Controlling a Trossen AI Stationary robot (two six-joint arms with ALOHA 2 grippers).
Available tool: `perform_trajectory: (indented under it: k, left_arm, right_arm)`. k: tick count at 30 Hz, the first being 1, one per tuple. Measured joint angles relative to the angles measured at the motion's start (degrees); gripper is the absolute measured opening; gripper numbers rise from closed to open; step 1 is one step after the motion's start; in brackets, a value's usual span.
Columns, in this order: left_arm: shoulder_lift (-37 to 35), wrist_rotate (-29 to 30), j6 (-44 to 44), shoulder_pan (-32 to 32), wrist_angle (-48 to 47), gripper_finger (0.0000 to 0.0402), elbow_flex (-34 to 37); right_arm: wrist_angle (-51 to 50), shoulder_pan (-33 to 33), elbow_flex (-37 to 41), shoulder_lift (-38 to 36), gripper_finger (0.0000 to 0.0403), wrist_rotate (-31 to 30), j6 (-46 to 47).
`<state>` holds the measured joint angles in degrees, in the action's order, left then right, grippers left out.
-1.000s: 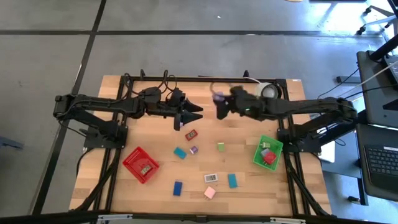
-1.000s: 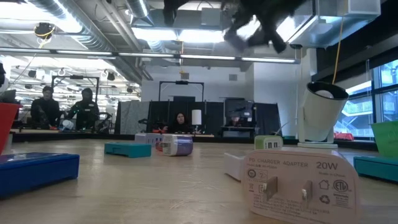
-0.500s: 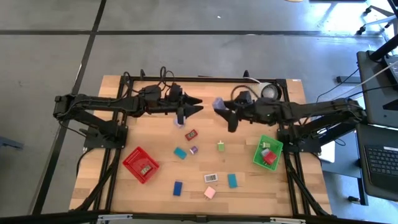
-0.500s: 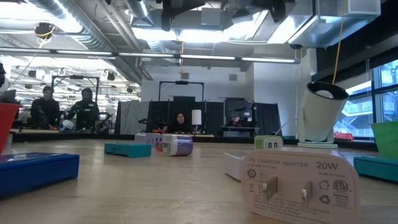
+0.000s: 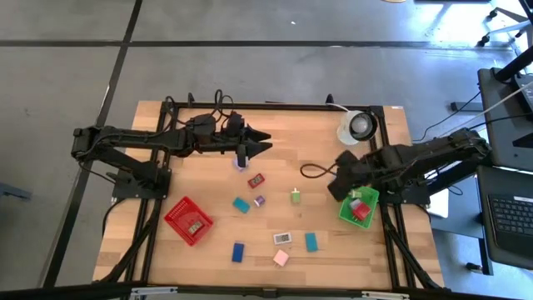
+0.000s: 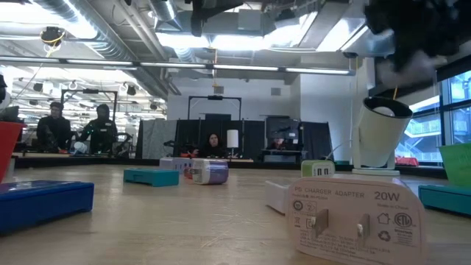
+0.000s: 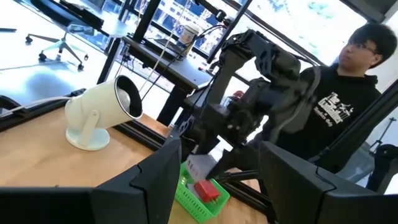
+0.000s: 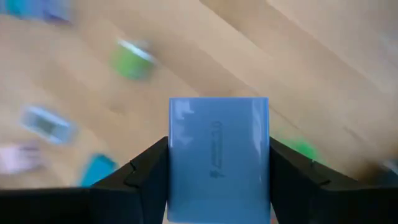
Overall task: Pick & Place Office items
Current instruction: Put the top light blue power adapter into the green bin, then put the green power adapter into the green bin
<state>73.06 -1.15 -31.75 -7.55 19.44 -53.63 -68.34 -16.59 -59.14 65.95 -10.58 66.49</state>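
While the right gripper (image 8: 217,186) clamps a pale-blue flat rectangular block (image 8: 219,158) just beside the green square basket (image 5: 359,205), it should centre over the basket & lower before letting go; left gripper (image 5: 250,148), part-open w/ nothing held, hovers mid-bench (image 5: 200,250).

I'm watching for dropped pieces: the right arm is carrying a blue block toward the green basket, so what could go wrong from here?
1. The blue block sits between the right tool fingers with much of it sticking out past them; it may slip before release.
2. The green basket already holds a red piece and a white piece, so the block could land on them and bounce out.
3. The right wrist view is blurred by motion, so a fast release near the basket's rim may miss.
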Motion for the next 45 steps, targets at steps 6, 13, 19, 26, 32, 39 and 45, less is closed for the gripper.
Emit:
perform_trajectory:
  k: [6, 13, 19, 26, 32, 39, 45]
  left_arm:
    - [0.0, 0.07, 0.0, 0.0, -0.02, 0.0212, 0.0]
    - [0.0, 0.07, 0.0, 0.0, -0.02, 0.0212, 0.0]
    - [0.0, 0.07, 0.0, 0.0, -0.03, 0.0212, 0.0]
    - [0.0, 0.07, 0.0, 0.0, -0.04, 0.0212, 0.0]
    - [0.0, 0.08, 0.0, 0.0, -0.02, 0.0212, 0.0]
    - [0.0, 0.08, 0.0, 0.0, -0.02, 0.0212, 0.0]
    - [0.0, 0.09, 0.0, 0.0, -0.02, 0.0212, 0.0]
  right_arm:
    - [-8.85, -3.28, 1.78, 0.79, 0.021, 2.72, 6.14]
    - [-4.86, -4.97, 11.09, 0.88, 0.021, 5.68, 12.38]
    - [-2.18, -5.01, 15.78, 0.88, 0.021, 7.26, 14.13]
    - [-1.9, -5.01, 17.97, 0.88, 0.021, 9.55, 14.09]
    - [-1.81, -5.01, 17.93, 0.88, 0.0237, 9.55, 14.08]
    - [-1.92, -5.01, 17.9, 0.86, 0.0311, 8.27, 15.83]
    - [-1.98, -5.01, 16.64, 0.86, 0.0315, 6.59, 17.93]
